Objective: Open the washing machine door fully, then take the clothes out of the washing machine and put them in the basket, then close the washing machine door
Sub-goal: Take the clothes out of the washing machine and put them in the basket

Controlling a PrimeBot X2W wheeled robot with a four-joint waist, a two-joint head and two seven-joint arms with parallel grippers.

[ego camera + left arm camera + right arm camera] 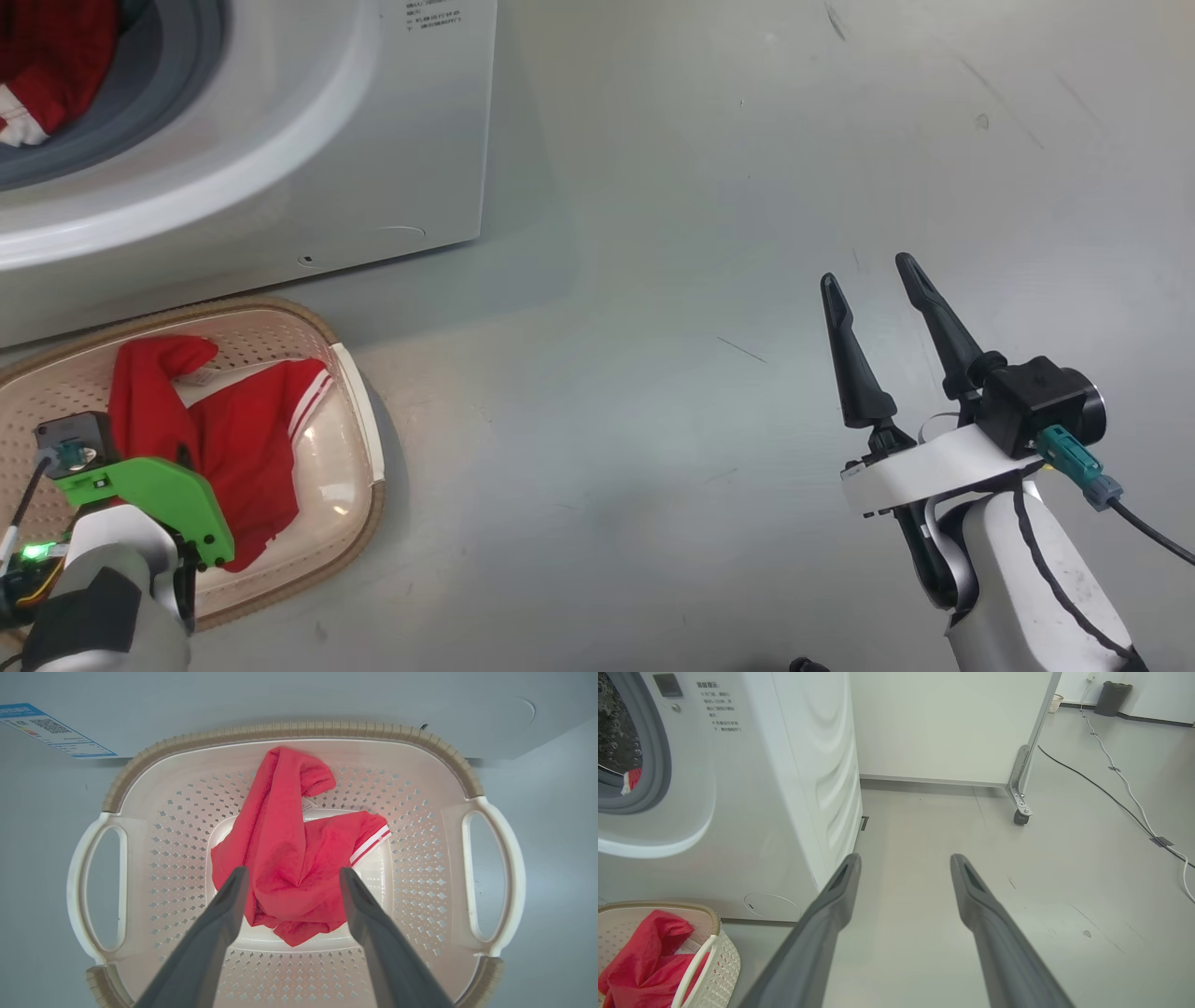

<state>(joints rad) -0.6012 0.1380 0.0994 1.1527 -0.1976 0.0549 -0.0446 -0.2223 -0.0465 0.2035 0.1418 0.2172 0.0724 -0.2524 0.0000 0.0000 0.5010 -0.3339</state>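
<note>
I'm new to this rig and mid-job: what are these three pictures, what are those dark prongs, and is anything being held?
It is a two-armed wheeled robot. The head view looks down from its head; each wrist view looks along one arm's two long dark fingers. The left wrist view shows the left gripper open above the cream basket, with a red garment lying inside, not gripped. The right gripper is open too, over the grey floor, holding nothing. The white box is the washing machine; more red fabric shows in its opening.
</note>
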